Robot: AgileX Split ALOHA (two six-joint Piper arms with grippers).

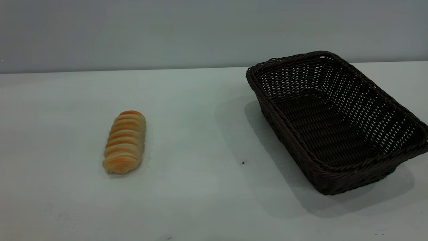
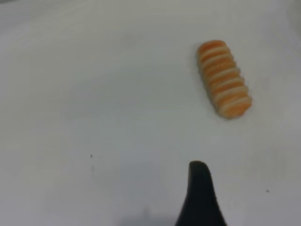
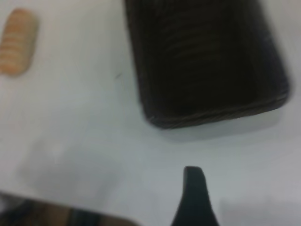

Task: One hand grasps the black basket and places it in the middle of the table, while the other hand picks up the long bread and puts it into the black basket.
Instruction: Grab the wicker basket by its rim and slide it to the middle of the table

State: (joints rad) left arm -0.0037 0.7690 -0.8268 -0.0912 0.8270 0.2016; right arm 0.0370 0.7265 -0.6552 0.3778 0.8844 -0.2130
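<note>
The long bread (image 1: 124, 142) lies on the white table (image 1: 200, 201) at the left, pale with orange-brown stripes. The black basket (image 1: 337, 167) stands empty at the right, turned at an angle, its far end near the table's back edge. Neither gripper shows in the exterior view. In the left wrist view a black part of my left gripper (image 2: 200, 197) hangs above bare table, well apart from the bread (image 2: 224, 78). In the right wrist view a black part of my right gripper (image 3: 194, 197) hangs above bare table, short of the basket's near end (image 3: 211, 115). The bread (image 3: 18, 41) shows there too.
A grey wall runs behind the table's back edge (image 1: 133, 70). A few tiny dark specks (image 1: 243, 163) mark the tabletop between bread and basket. The table's front edge (image 3: 70, 202) shows in the right wrist view.
</note>
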